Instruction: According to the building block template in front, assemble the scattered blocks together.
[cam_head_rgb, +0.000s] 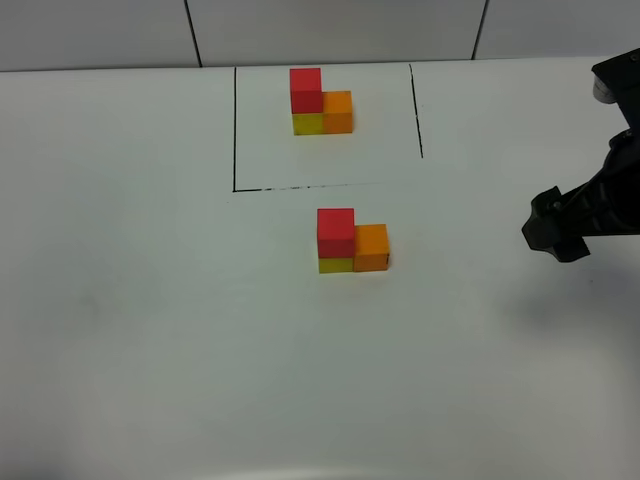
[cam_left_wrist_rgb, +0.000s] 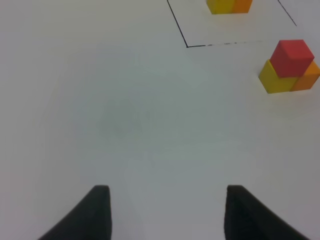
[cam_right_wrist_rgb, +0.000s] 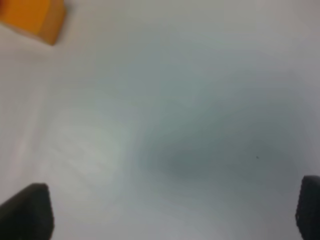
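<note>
- The right gripper (cam_head_rgb: 556, 230) hangs over the bare table (cam_head_rgb: 150, 350) at the right side of the overhead view. Its fingers (cam_right_wrist_rgb: 27, 212) stand wide apart in its own wrist view, with nothing between them.
- The left gripper (cam_left_wrist_rgb: 165, 215) is out of the overhead view. In its wrist view two dark fingertips (cam_left_wrist_rgb: 95, 212) show over empty table. The gap between them looks moderate from this angle, though I judge the jaws to be nearly closed, and they hold nothing.
- The scattered blocks (cam_head_rgb: 352, 241) lie to the left of the right gripper in the overhead view, near the middle of the table and well apart from it. They are already joined: the red block (cam_head_rgb: 336, 232) sits on the yellow block (cam_head_rgb: 335, 264), with the orange block (cam_head_rgb: 371, 247) touching alongside on the right.
- The template (cam_head_rgb: 320, 101) sits farther back, inside the thin black outline (cam_head_rgb: 234, 130), showing the same red-on-yellow, orange-beside layout.
- The group's long axis runs left to right, matching the template.
- The right arm is clearly the nearer one; only a corner of the orange block shows in its wrist view.
- Judged from how things lie, the build looks finished, so any coming move is likely only a retreat, which calls for clearance from the orange side.
</note>
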